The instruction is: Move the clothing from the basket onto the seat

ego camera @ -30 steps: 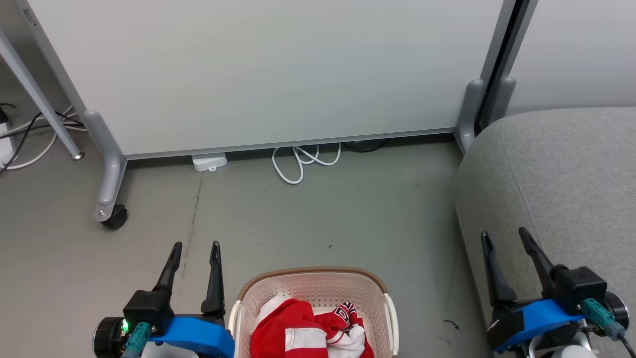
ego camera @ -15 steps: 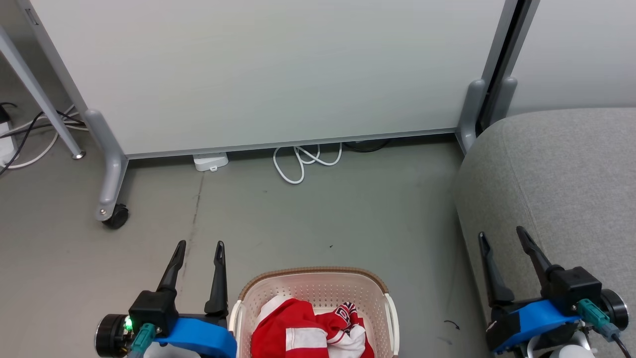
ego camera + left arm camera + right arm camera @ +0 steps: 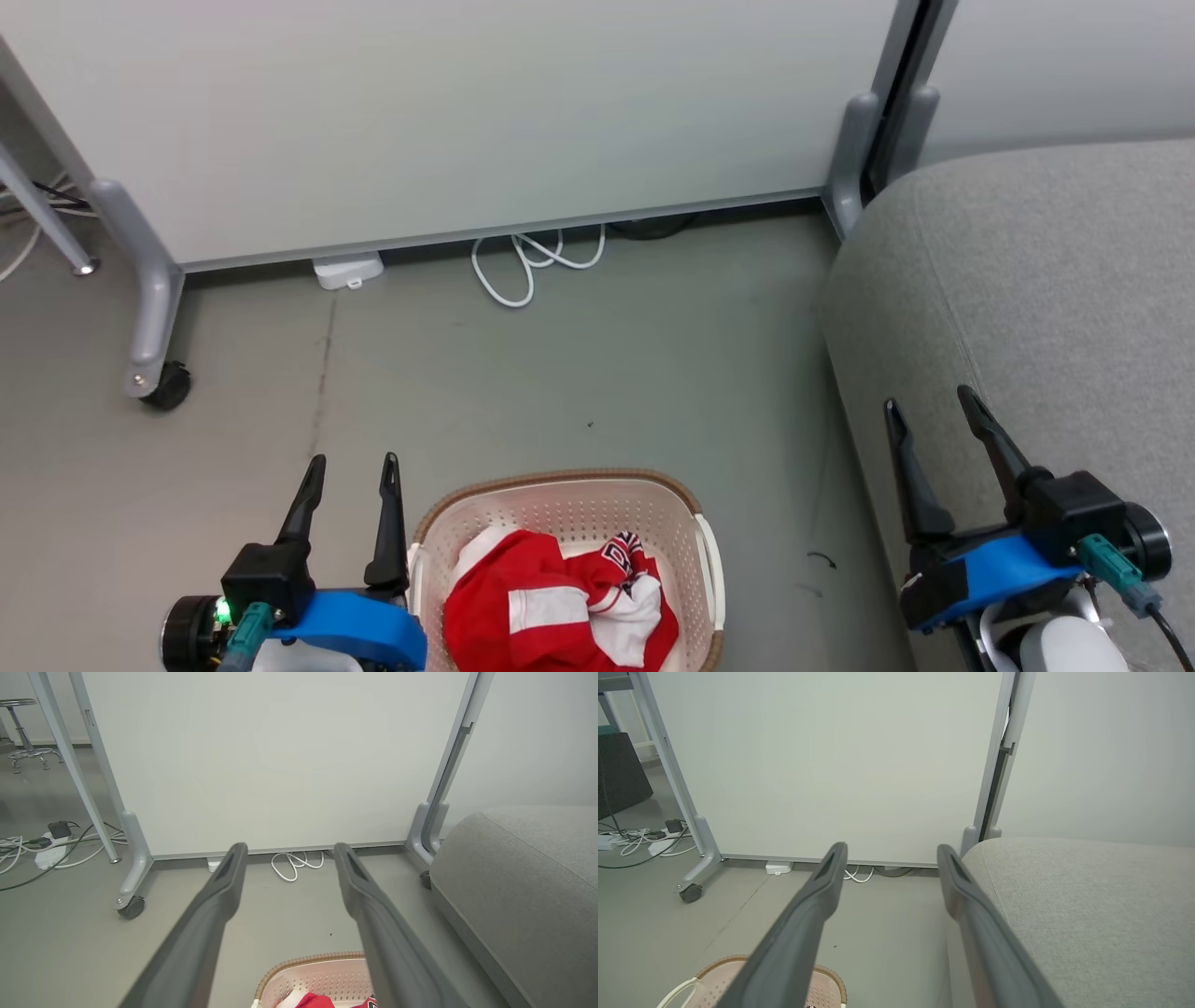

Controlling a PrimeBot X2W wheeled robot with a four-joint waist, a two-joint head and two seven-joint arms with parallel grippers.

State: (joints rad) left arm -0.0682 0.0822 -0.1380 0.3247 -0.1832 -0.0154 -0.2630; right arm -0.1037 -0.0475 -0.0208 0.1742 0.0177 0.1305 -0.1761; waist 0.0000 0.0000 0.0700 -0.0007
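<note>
We are looking down at a grey floor (image 3: 579, 373) in front of a pale rolling partition (image 3: 467, 121), whose grey leg ends in a black caster (image 3: 171, 385). A looped white cable (image 3: 523, 271) and a small white box (image 3: 347, 271) lie at the partition's foot.

The basket (image 3: 551, 478) stands on the floor at the bottom middle of the head view, between our two arms. The clothing (image 3: 541, 607) is bunched inside it, a red heap with white stripes and a bit of navy-and-white trim showing near the top. None of it hangs over the rim.

The seat (image 3: 1027, 280) rises at the right, with a strip of bare floor between it and the basket. No garment lies on the part we can see.

Our left tool (image 3: 354, 459) hangs just beside the basket's left wall, fingers spread apart and holding nothing; we cannot tell whether it touches the plastic. Our right tool (image 3: 927, 398) hovers over the seat's rounded front edge, its fingers likewise parted and empty. In both wrist views the two dark fingers stand wide apart with floor and partition between them.
</note>
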